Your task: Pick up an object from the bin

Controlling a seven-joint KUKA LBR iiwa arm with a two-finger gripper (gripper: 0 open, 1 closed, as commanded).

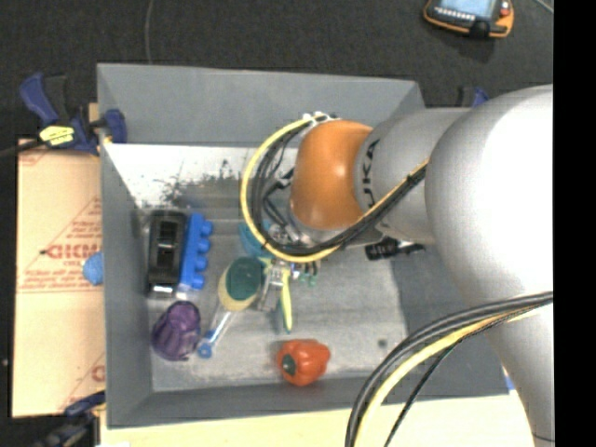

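My pincer point(277, 287) hangs low in the bin point(279, 110), under my orange wrist cover, and I cannot tell whether it is spread or pressed together. The thing nearest me is the teal round cap point(242, 280) with a cream rim, lying near the middle of the floor; I take everything else from it.

I judge the cap light, stiff and smooth plastic, likely to skid or tip if I press on its domed top. The rim looks the better hold, taken across its width from above.

Just right of the cap, below my pincer, lies a yellow-green stick point(286, 313), thin and probably hard to pinch flat off the floor. A clear rod with a blue tip point(214, 329) runs off the cap's lower left and seems to touch it, so lifting may drag it along. Beyond that rod sits a purple lump point(176, 331). Up and left of the cap stand a blue studded brick point(194, 250) and a black block point(167, 250), side by side. An orange-red pepper point(304, 361) lies below and right of the cap, well apart.

Open floor is right of the cap; the left is crowded, so I would lift straight up
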